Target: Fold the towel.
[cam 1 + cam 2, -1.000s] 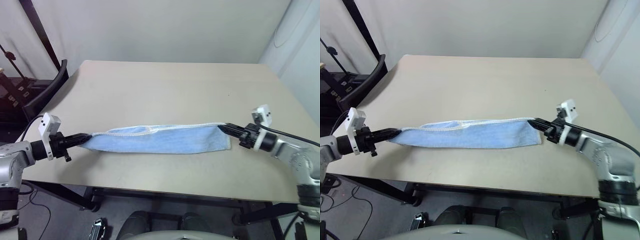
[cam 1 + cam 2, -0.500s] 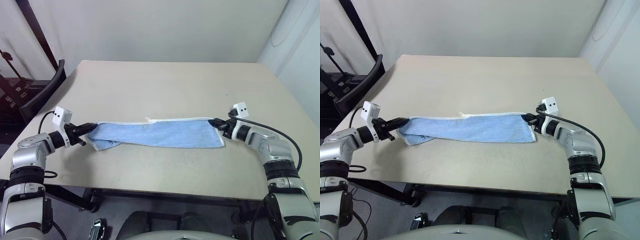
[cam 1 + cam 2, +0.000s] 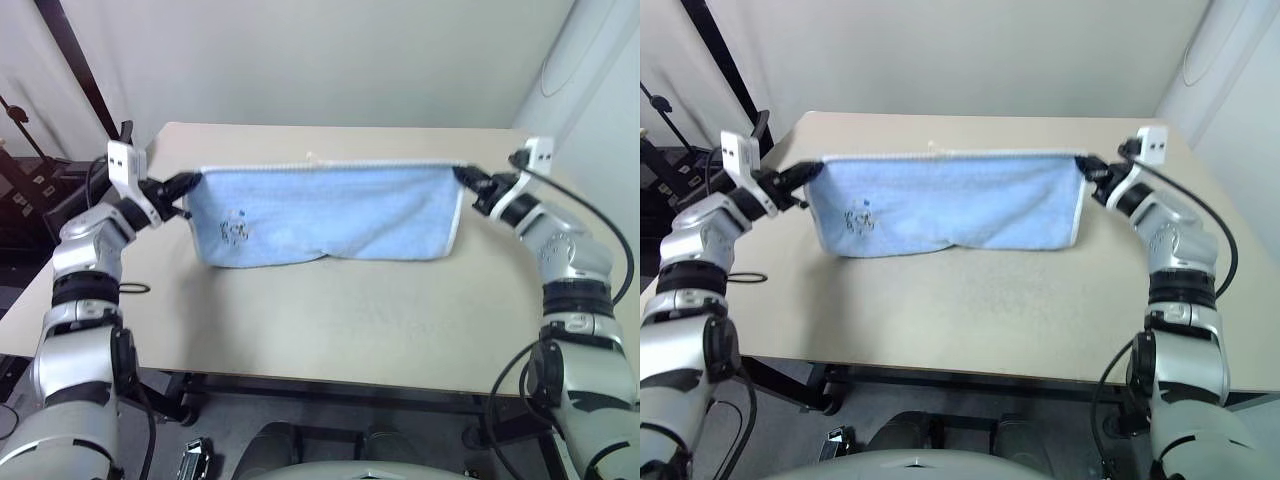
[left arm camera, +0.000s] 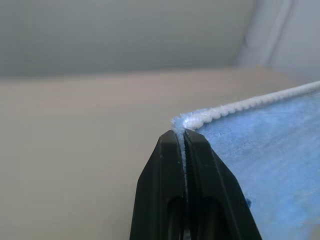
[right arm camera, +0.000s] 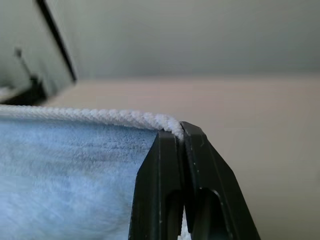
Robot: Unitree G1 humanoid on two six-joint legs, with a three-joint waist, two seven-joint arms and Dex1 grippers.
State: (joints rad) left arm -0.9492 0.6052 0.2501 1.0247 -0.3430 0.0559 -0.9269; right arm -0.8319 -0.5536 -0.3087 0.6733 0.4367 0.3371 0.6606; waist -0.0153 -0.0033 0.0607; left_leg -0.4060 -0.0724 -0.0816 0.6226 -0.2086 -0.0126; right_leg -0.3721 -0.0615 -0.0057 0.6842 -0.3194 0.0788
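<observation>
The light blue towel (image 3: 320,212) hangs stretched in the air above the beige table (image 3: 330,320), its white-stitched top edge taut and level between my two grippers. My left gripper (image 3: 190,180) is shut on the towel's upper left corner; its black fingers (image 4: 182,165) pinch the white edging. My right gripper (image 3: 462,176) is shut on the upper right corner, where its fingers (image 5: 182,165) clamp the edging too. A small white loop tag (image 3: 309,157) sticks up from the top edge. The towel's lower edge sags unevenly just above the tabletop.
A black chair (image 3: 90,190) stands off the table's left side beside dark stand poles (image 3: 75,60). The wall lies behind the table's far edge (image 3: 330,128). Bare tabletop stretches in front of the hanging towel.
Both grippers have lifted and moved forward, raising the towel off the table. It now hangs spread out from its top edge instead of lying bunched in a low strip.
</observation>
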